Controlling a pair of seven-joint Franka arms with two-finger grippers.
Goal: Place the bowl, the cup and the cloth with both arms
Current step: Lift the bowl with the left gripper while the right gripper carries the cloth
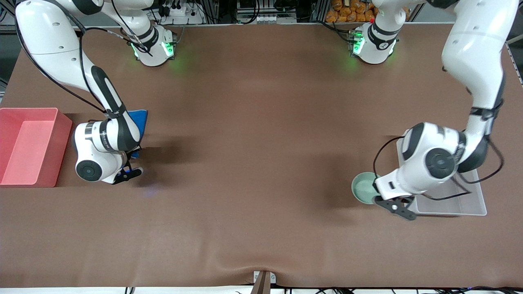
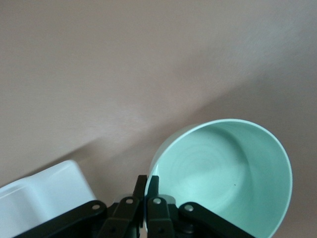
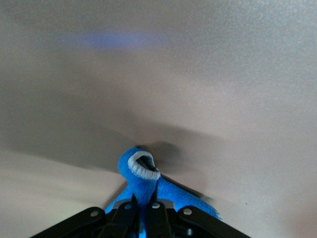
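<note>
Nearest the front camera, the left hand [image 1: 395,205] is positioned at the left arm's end of the tabletop [image 1: 261,163]. Its fingers [image 2: 147,194] are closed on the rim of the bowl [image 1: 365,188], with the rim pinched between them as seen in the left wrist view. The bowl [image 2: 228,178] is pale mint green, round and smooth inside, and it is located just beside a clear plastic tray [image 1: 470,204]. A corner of that tray [image 2: 44,198] is visible next to the fingers in the left wrist view. The tray is partly covered by the left arm [image 1: 433,163] in the front view.

At the right arm's end of the tabletop, the right hand [image 1: 130,173] is closed on the cloth [image 1: 139,118]. In the right wrist view, a fold of the bright blue cloth [image 3: 141,178] with its pale edge trim is gripped between the fingers [image 3: 130,210]. Most of the cloth is hidden under the right arm [image 1: 110,136] in the front view; a blue part is visible farther from the front camera than the hand. A red bin [image 1: 12,118] is placed beside the right arm, at the edge of the tabletop.

The cup is not visible in any view.
</note>
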